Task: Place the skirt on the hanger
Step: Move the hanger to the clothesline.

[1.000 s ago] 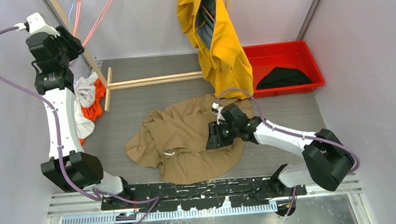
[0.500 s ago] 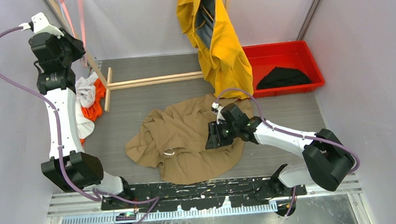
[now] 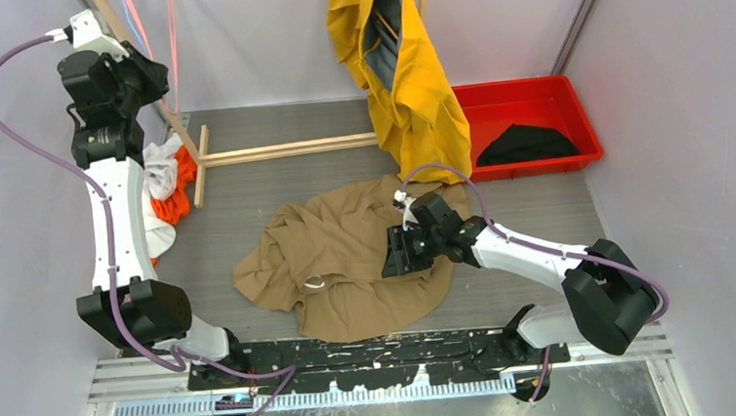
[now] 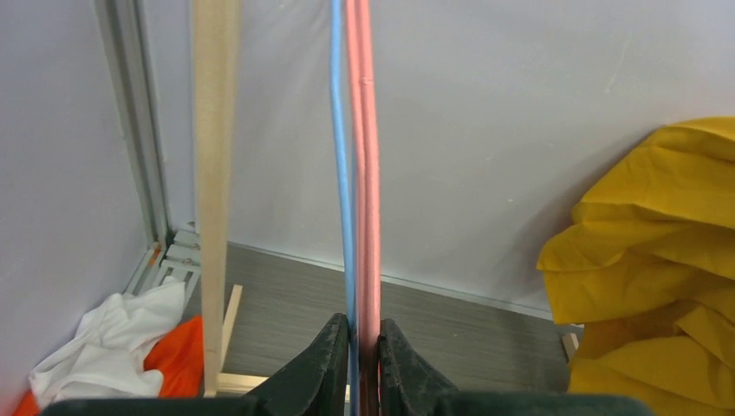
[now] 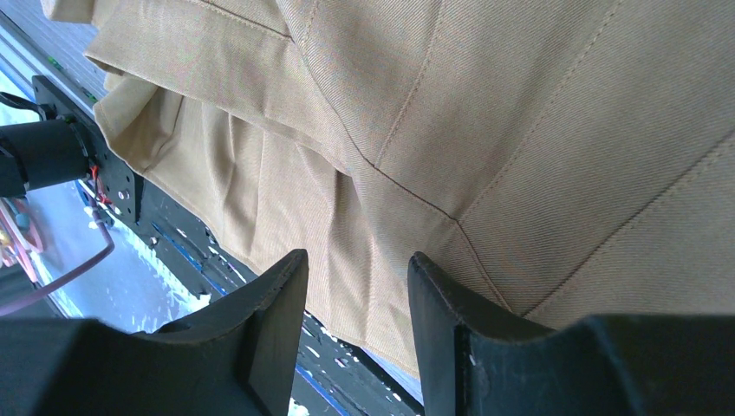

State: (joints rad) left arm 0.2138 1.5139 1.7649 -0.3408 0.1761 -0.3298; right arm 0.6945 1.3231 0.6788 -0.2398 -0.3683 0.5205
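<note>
grey floor [image 3: 275, 190], crumpled tan skirt [image 3: 348, 258]; right pincer [image 5: 355, 286] released; left pincer [image 4: 362, 328] clenched on hanger rods [image 4: 368, 173]

Left arm [image 3: 113, 211] stretched up high, left gripper [image 4: 363, 328] squeezed tight on a thin pink hanger [image 4: 367, 173], right arm [image 3: 528, 248] reaching low, right gripper [image 5: 357, 282] with fingers apart

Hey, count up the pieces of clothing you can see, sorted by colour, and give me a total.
tan skirt: 1
yellow garment: 1
black cloth: 1
white cloth: 1
orange cloth: 1
Total: 5
</note>
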